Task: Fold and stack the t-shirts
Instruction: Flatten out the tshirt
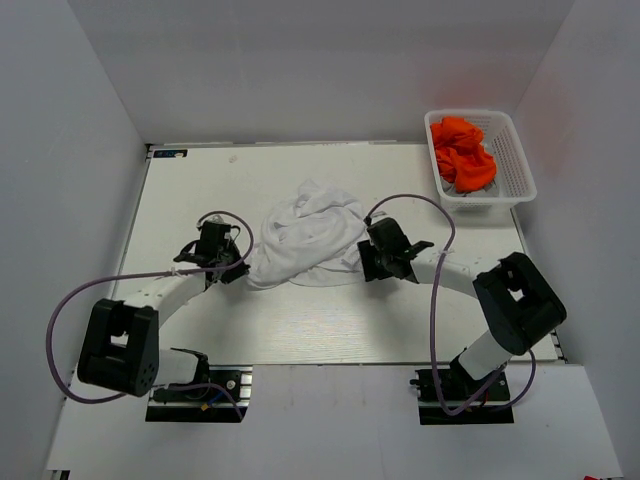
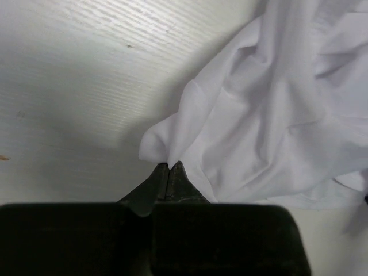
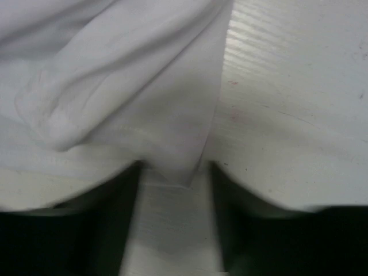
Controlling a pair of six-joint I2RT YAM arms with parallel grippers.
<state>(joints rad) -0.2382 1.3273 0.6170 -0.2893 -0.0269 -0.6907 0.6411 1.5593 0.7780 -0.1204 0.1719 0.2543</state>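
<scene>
The white t-shirt [image 1: 305,235] lies crumpled in the middle of the table. My left gripper [image 1: 240,268] is at its left edge. In the left wrist view the left gripper [image 2: 169,165] is shut, pinching a fold of the white t-shirt [image 2: 270,115] at the fingertips. My right gripper [image 1: 366,256] is at the shirt's right edge. In the right wrist view the right gripper [image 3: 174,171] is open, low over the table, with a corner of the white t-shirt [image 3: 144,86] lying between the fingers. The orange t-shirts [image 1: 462,150] sit bunched in the basket.
The white lattice basket [image 1: 521,165] stands at the table's back right corner. Grey walls enclose the table on the left, back and right. Purple cables loop off both arms over the table [image 1: 330,320].
</scene>
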